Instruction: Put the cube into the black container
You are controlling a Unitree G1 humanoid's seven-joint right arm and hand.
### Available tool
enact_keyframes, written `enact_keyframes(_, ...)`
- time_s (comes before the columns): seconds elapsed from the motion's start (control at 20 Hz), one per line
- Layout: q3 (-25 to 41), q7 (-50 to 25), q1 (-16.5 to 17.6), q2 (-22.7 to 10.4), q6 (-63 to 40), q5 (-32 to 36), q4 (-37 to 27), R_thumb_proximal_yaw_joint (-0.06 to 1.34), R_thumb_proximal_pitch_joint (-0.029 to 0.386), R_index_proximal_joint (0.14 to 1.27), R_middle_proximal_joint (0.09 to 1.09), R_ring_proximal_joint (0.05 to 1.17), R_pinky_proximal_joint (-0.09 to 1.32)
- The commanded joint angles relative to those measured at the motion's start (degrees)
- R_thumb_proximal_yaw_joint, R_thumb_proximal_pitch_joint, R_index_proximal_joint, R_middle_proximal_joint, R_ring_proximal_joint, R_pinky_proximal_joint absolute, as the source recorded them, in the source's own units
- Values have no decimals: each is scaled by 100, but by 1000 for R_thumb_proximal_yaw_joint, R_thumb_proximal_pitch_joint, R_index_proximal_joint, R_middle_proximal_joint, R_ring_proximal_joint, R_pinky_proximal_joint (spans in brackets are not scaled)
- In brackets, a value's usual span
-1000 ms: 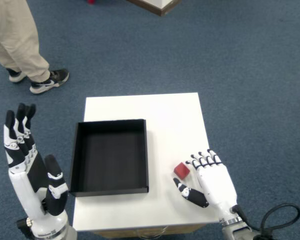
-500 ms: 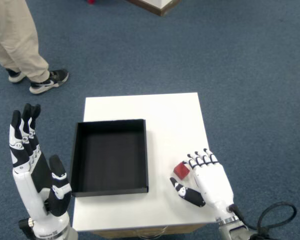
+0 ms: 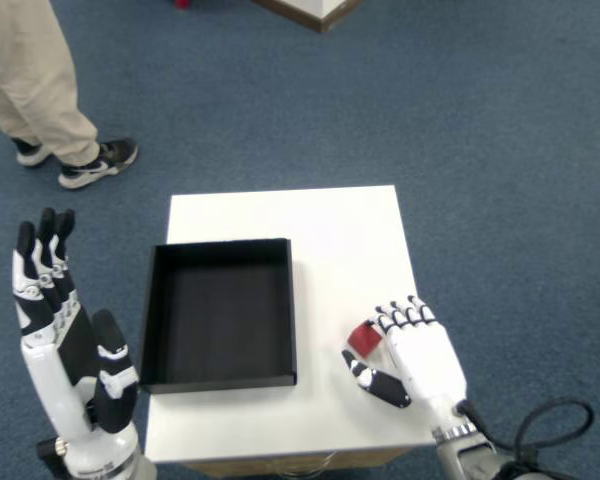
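Note:
A small red cube (image 3: 362, 338) sits on the white table (image 3: 330, 230), to the right of the black container (image 3: 220, 312). My right hand (image 3: 408, 352) rests at the table's front right, its curled fingertips (image 3: 388, 322) touching the cube's right side and its thumb (image 3: 378, 383) lying just in front of the cube. Part of the cube is hidden under the fingers. Whether the fingers have closed on it does not show. The container is a shallow open tray with nothing inside. My left hand (image 3: 65, 350) is raised, fingers spread, off the table's left side.
A person's legs and shoes (image 3: 55, 110) stand on the blue carpet at the upper left. A wooden corner (image 3: 315, 10) shows at the top edge. A black cable (image 3: 540, 440) loops at the lower right.
My right hand has shifted slightly left toward the cube, with fingers curling closer onto it. The left hand swayed a little.

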Motion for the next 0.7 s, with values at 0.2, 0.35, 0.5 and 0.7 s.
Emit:
enact_keyframes(0.2,-159,325,-177,-194,229,224,121,271,101,584,373,329,196)
enact_keyframes(0.35,-180,457,-144,-229,282,268,122,264,106,587,373,329,196)
enact_keyframes(0.5,-215,559,-119,-242,313,321,120,258,111,588,368,325,192)
enact_keyframes(0.7,-286,599,-136,-268,262,403,119,252,115,583,360,318,186)
